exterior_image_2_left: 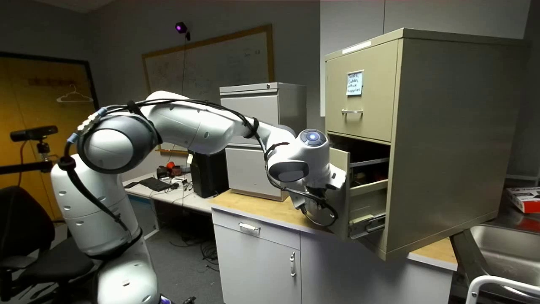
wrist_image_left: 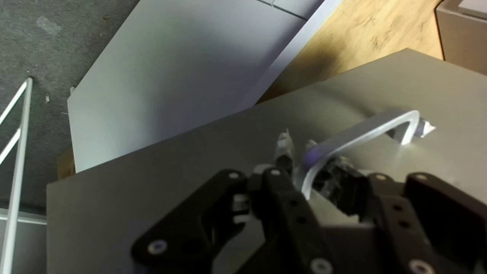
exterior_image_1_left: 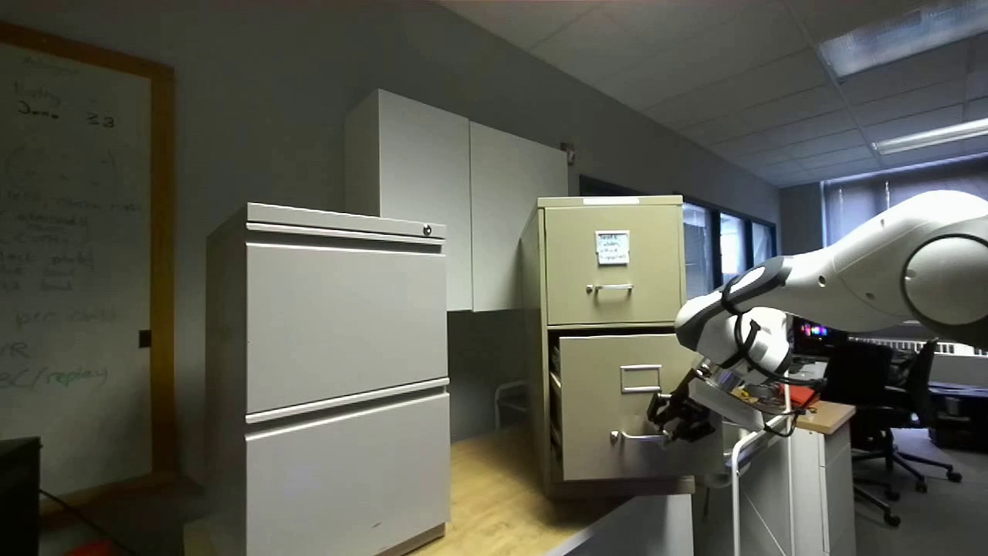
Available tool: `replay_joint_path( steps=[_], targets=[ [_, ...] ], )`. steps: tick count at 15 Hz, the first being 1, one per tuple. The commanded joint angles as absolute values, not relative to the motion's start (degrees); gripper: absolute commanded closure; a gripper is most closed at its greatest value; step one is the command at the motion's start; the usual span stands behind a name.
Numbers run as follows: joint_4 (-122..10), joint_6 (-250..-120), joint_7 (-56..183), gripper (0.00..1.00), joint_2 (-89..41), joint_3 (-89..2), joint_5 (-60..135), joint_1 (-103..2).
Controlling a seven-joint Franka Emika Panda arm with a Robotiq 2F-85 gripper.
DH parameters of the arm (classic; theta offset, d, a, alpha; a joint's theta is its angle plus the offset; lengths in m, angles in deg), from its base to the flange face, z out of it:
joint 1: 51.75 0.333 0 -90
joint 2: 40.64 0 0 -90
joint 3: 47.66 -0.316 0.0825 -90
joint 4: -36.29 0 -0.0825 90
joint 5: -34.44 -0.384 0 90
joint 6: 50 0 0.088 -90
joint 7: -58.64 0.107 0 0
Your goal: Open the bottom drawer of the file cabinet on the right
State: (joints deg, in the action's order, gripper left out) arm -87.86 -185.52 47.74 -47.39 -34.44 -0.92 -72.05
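In a grey-walled room, a pale wood countertop (exterior_image_2_left: 261, 207) over white base cupboards (exterior_image_2_left: 257, 266) carries two metal cabinets: a pale grey two-panel cabinet (exterior_image_1_left: 347, 324) and, apart from it, the tall beige file cabinet (exterior_image_2_left: 451, 147). A steel sink (exterior_image_2_left: 510, 253) lies just beside the counter, carpet (exterior_image_2_left: 185, 270) covers the floor, and a framed whiteboard (exterior_image_1_left: 69, 309) hangs on the wall. The bottom drawer (exterior_image_1_left: 602, 405), directly below the upper drawer (exterior_image_1_left: 656, 270) bearing a paper sheet (exterior_image_1_left: 613, 247), is part-way out of the file cabinet. A white robot arm (exterior_image_2_left: 190, 122) reaches to it, with the black gripper (wrist_image_left: 311, 160) at one end of the drawer's metal handle (wrist_image_left: 363, 131). In the wrist view the jaws stand on either side of the handle, but blur and shadow mean I cannot tell whether they are clamped on it. In an exterior view the arm hides much of the drawer front and the gripper, and the drawer's contents (exterior_image_2_left: 360, 177) are dark and hard to make out. The whiteboard is cut off at the left edge in an exterior view, its writing mostly faint, though "replay" can be read. The handwritten paper sheet includes the words "office supplies"; the print on a red-and-white box (exterior_image_2_left: 525, 198) near the sink is too small to read.
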Motion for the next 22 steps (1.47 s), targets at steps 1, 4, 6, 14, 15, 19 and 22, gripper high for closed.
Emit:
replay_joint_path(
  steps=[1, 4, 6, 14, 15, 19, 22],
  targets=[
    [-93.42, -180.44, 42.47, 0.95, -55.19, -32.08, 0.52, -69.05],
    [-94.8, -181.13, 42.85, 0.95, -56.8, -31.21, 1.26, -67.65],
    [-95.18, -181.3, 42.8, 0.95, -57.26, -30.62, 1.34, -66.97],
    [-99.95, -180.01, 41.74, 0.95, -59.89, -27.77, 2.41, -66.82],
    [-100.76, -179.83, 41.34, 0.95, -60.49, -27.19, 2.27, -66.78],
    [-102.53, -179.26, 41.82, 0.95, -63.03, -25.91, 2.8, -66.05],
    [-103.25, -178.67, 42.52, 0.95, -64.4, -25.27, 2.93, -65.38]
  ],
)
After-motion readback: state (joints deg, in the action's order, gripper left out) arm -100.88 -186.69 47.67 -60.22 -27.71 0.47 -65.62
